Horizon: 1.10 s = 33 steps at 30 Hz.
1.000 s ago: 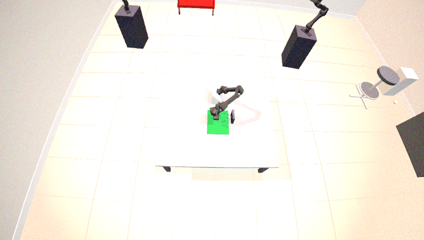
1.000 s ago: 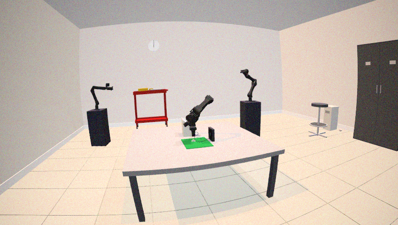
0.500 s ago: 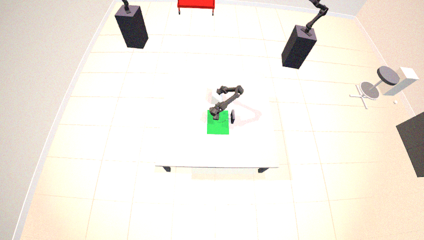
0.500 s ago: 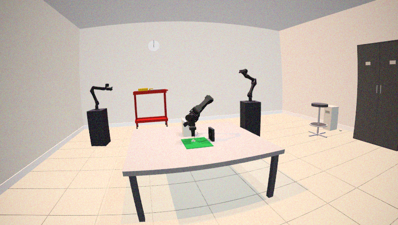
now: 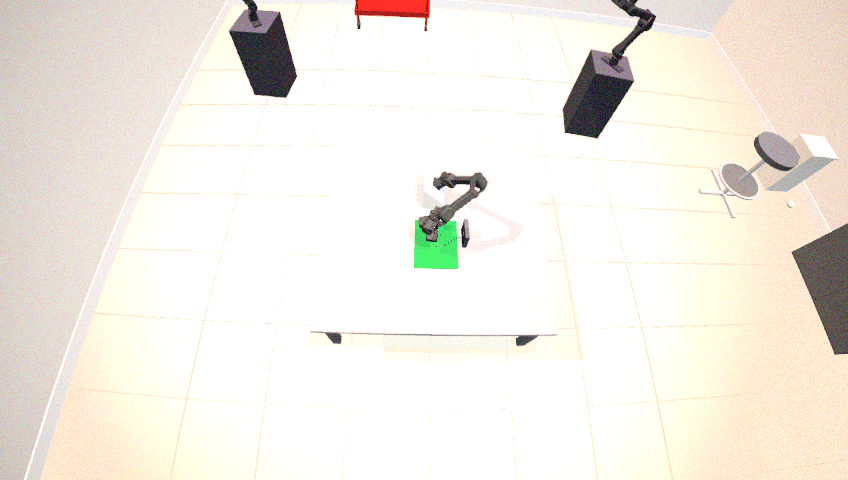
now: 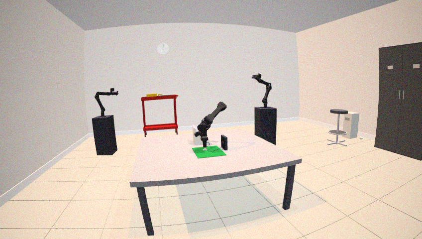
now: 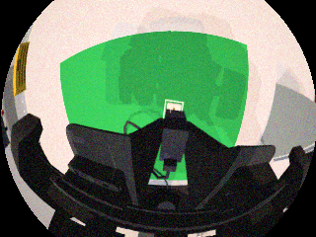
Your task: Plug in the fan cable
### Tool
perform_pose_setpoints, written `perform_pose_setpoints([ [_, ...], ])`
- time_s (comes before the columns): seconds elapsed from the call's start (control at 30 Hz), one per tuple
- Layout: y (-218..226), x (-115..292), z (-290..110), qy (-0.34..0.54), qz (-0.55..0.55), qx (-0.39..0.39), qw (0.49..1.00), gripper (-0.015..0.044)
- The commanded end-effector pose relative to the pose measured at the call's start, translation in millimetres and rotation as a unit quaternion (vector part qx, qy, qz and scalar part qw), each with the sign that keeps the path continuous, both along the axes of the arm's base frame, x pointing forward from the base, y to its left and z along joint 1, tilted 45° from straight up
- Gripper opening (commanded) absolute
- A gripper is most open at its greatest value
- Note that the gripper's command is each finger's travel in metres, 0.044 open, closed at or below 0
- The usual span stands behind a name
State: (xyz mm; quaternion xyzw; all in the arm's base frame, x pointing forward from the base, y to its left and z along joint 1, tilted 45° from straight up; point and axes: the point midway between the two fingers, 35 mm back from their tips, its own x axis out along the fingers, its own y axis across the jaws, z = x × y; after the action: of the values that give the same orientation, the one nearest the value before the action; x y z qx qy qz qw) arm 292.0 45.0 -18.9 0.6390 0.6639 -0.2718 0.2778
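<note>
The board point(image 5: 436, 259) point(image 6: 217, 154) point(image 7: 94, 89) is a flat green square on the table. The small white fan header point(image 6: 204, 150) point(image 7: 173, 105) stands on it, partly hidden in the wrist view. My gripper point(image 5: 432, 239) point(image 6: 204, 147) point(image 7: 174, 123) points down over the board and is shut on the cable's dark plug point(image 7: 174, 143). The plug's front end overlaps the header's near edge in the wrist view. I cannot tell whether they touch. The black fan point(image 5: 465, 233) point(image 6: 224, 142) stands upright at the board's right edge, its thin dark cable point(image 5: 446, 244) running over the board.
A white block point(image 5: 433, 196) point(image 6: 196, 136) stands behind the board, close to the arm. The table's front edge point(image 5: 433, 333) point(image 6: 217, 177) lies well in front of the board. Two other arms on black pedestals and a red cart point(image 6: 159, 127) stand away from the table.
</note>
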Motion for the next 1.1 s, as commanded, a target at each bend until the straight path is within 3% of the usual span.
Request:
perform_pose_setpoints([
  [0.0,0.9,0.0,-0.2,0.004,-0.005,0.002,1.0,0.0],
  [1.07,4.1,1.0,-0.9,0.007,-0.007,0.002,1.0,0.0],
])
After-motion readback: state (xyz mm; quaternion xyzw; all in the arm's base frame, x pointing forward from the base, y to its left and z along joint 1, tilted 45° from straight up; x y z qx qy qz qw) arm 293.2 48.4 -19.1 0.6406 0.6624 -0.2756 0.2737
